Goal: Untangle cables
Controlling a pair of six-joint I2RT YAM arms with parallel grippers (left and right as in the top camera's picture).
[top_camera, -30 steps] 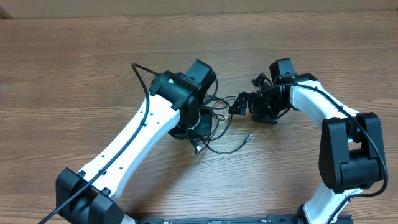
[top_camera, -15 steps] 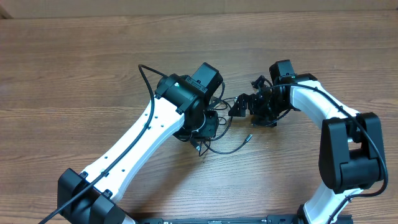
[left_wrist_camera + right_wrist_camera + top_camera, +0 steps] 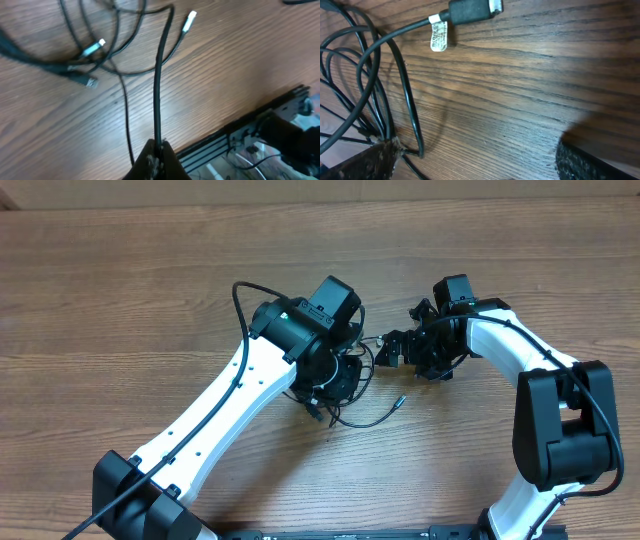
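Observation:
Several thin black cables (image 3: 357, 370) lie tangled on the wooden table between my two grippers. My left gripper (image 3: 332, 385) is shut on one black cable (image 3: 159, 90), which runs taut from its fingertips (image 3: 150, 159) down to the tangle. Loose plug ends (image 3: 190, 20) (image 3: 94, 48) lie around it, and one silver plug (image 3: 398, 401) trails out to the right. My right gripper (image 3: 392, 352) stands wide open low over the table (image 3: 530, 90). Its left finger (image 3: 367, 160) touches a bundle of cable loops (image 3: 385, 85). A bit of black cable lies between its fingers.
A black plug with a white label (image 3: 439, 36) lies on the wood ahead of the right gripper. The arms' own thicker black cable (image 3: 240, 305) arches over the left arm. The table's front rail (image 3: 250, 135) shows in the left wrist view.
My left arm has moved right and slightly forward, toward the right gripper, carrying its cable along. The right gripper has shifted only slightly.

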